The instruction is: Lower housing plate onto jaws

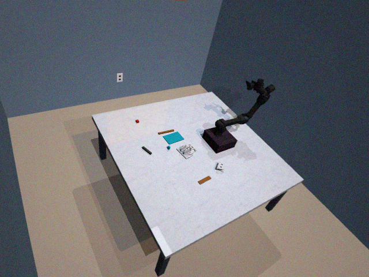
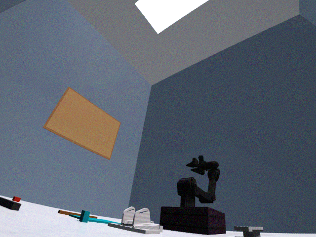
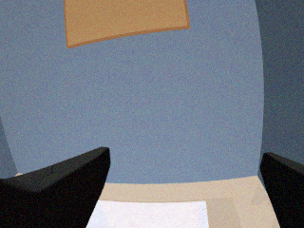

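1. Nearest on the counter (image 1: 179, 214) (image 2: 38, 221) (image 3: 152, 215): flat orange-brown block (image 1: 204, 180), lying right of the counter's middle.
2. Just beyond it, a bit right: small pale piece with two dark holes, looks like the housing plate (image 1: 219, 166) (image 2: 248, 228). Off the mechanism, well apart from it. Exterior view has its flat slab on top of a narrower part.
3. Farther and left of that: pale base (image 1: 183, 154) (image 2: 135, 228), flat on the counter, carrying two upright round-topped jaws (image 2: 141, 217). Plate isn't on them. Pins and stubs too small to make out.
4. Black bar (image 1: 146, 150) (image 2: 9, 204): left of the base, about level with it in depth.
5. Teal cube (image 1: 168, 147) (image 2: 84, 216): between bar and base, closer to the base.
6. Dark purple plinth (image 1: 219, 141) (image 2: 192, 219): right of the base, carries the arm (image 1: 255, 110) (image 2: 212, 188).
7. Teal sheet (image 1: 173, 137) (image 2: 101, 220): flat, beyond the cube.
8. Brown strip (image 1: 165, 131) (image 2: 64, 212): just past the sheet.
9. Red cube (image 1: 137, 120) (image 2: 16, 199): far left.
10. Pincer (image 1: 249, 84) (image 2: 189, 167) (image 3: 189, 160): raised, far right, well apart from plate and base. Open wide, nothing between the fingers.
11. Far wall: orange-tan board (image 2: 83, 123) (image 3: 125, 16), white outlet (image 1: 119, 77).
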